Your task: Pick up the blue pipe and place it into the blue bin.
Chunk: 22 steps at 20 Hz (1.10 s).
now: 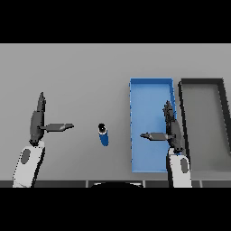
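A short blue pipe (103,135) with a dark end stands upright on the grey table, between my two hands. The blue bin (151,92) stands to its right, a long shallow tray with nothing visible in it. My right hand (172,127) hovers over the bin's right half, fingers straight and thumb pointing left; it holds nothing. My left hand (37,121) is at the left of the table, well apart from the pipe, with fingers straight and thumb pointing toward the pipe.
A dark grey bin (224,103) stands directly to the right of the blue bin, with a narrow gap between them. The grey table (67,72) stretches bare behind and left of the pipe.
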Available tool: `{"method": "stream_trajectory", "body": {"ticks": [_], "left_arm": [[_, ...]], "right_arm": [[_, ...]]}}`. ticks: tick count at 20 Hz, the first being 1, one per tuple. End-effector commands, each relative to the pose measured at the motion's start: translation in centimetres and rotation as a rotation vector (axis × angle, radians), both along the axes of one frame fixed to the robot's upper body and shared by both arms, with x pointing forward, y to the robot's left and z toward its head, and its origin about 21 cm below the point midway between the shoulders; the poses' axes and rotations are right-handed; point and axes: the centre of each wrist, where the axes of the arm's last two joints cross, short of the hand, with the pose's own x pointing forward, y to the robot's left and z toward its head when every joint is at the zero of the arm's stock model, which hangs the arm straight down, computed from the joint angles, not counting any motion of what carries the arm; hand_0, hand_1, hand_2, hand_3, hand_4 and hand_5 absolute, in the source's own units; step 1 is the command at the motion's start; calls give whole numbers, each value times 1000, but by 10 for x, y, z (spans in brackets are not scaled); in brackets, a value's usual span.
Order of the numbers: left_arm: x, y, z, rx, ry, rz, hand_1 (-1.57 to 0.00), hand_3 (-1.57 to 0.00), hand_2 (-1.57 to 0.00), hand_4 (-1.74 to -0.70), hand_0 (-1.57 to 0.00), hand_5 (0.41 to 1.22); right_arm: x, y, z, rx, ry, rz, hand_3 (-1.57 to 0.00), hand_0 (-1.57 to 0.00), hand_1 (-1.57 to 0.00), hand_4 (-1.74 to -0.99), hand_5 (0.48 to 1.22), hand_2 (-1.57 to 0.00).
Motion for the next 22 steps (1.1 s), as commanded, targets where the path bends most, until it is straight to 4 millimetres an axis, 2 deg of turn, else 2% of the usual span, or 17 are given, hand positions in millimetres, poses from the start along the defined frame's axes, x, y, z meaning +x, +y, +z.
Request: {"method": "stream_trajectory", "body": {"ticks": [1, 6, 7, 9, 13, 15, 18, 19, 22], "left_arm": [[0, -1, 0, 0, -6, -1, 1, 1, 1, -966, 1, 593], [-4, -9, -1, -1, -14, -12, 1, 1, 1, -966, 1, 593], [-14, 4, -4, 80, -15, -127, 1, 1, 1, -966, 1, 593], [-21, 25, -3, 151, 2, -236, 1, 1, 1, -960, 1, 590], [-20, 29, -5, 162, 11, -309, 1, 1, 1, -960, 1, 594], [-26, 28, -4, 142, -2, -373, 1, 1, 1, -966, 1, 594], [-38, 28, 3, 164, 36, -498, 1, 1, 1, -1007, 1, 561], [-41, 25, 2, 169, 61, -536, 1, 1, 1, -1026, 1, 549], [-47, -3, -1, 149, 114, -654, 1, 1, 1, -1095, 1, 510]], "right_arm": [[0, -1, 0, 0, -1, -2, 1, 1, 1, -1205, 629, 1], [-4, -10, 0, 1, -6, -1, 1, 1, 1, -1205, 629, 1], [-12, -21, 6, -135, -89, 32, 1, 1, 1, -1205, 629, 1], [-26, -30, 9, -268, -137, 78, 1, 1, 1, -1197, 627, 1], [-32, -29, 11, -303, -123, 97, 1, 1, 1, -1206, 625, 1], [-34, -30, 18, -313, -140, 104, 1, 1, 1, -1197, 621, 1], [-33, -33, 14, -322, -125, 95, 1, 1, 1, -1180, 617, 1], [-33, -33, 13, -321, -128, 104, 1, 1, 1, -1179, 616, 1], [-26, -30, 17, -317, -123, 109, 1, 1, 1, -1173, 616, 1]]}}
